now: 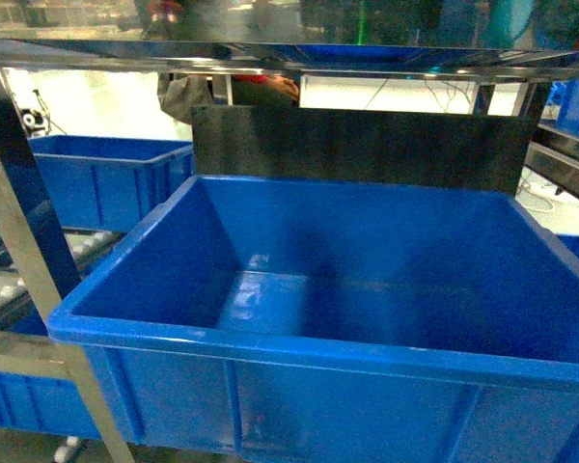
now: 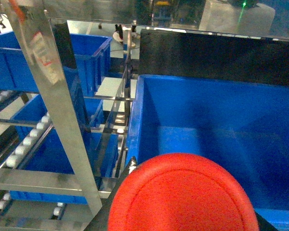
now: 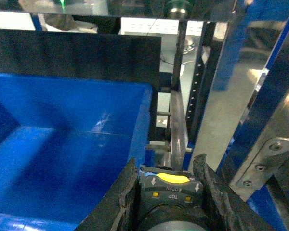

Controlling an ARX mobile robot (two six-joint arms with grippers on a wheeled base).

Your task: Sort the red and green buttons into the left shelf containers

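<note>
A steel rack frame point(image 1: 24, 260) of shiny metal uprights stands in cool, bluish light. A glossy metal shelf point(image 1: 289, 53) runs across overhead, mirroring the room. Below it hangs a black ribbed panel point(image 1: 357, 145), with a bright, pale floor point(image 1: 106, 101) showing past it. Roller tracks point(image 2: 26, 142) with small white wheels slope along the lower levels. A bolted metal bracket point(image 3: 265, 163) joins two posts.

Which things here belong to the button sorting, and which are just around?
Job:
wide red mushroom-cap push-button
dark blocky part with yellow tab, clamped in right gripper, cap hidden
large deep blue plastic bin
further blue bins at left

Just around:
black back panel
metal shelf frame
white rollers
</note>
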